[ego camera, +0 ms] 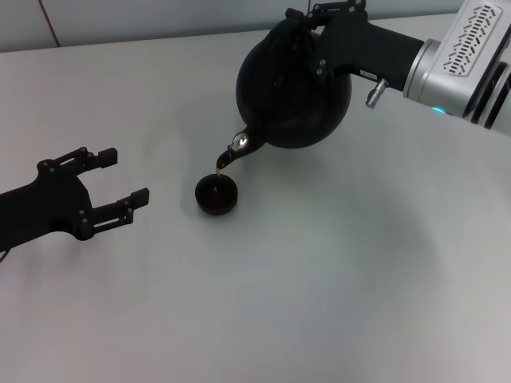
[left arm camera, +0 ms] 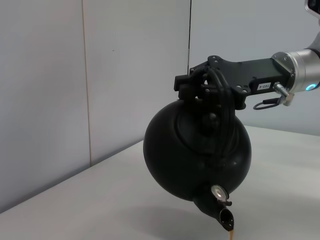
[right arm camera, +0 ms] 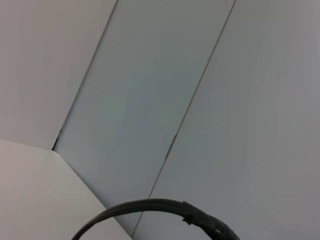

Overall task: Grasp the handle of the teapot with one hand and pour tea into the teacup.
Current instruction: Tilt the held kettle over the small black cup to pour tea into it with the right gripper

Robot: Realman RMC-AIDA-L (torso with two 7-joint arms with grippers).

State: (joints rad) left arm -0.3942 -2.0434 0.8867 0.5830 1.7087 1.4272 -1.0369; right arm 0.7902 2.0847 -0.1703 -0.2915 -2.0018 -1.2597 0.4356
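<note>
- Nearest me, my left gripper (ego camera: 120, 179) idles open by the left edge.
- My right gripper (ego camera: 307, 24) clamps the handle (left arm camera: 218, 97); the teapot (ego camera: 293, 84), held steady, pours tea (ego camera: 219, 169) into the teacup (ego camera: 216, 195).

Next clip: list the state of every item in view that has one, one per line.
teapot: lifted off the table, tipped spout-down over the cup.
handle: clamped by the right gripper.
tea: running in a thin stream from the spout.
teacup: upright on the table, dark liquid inside.
left gripper: open, empty, beside the cup.
</note>
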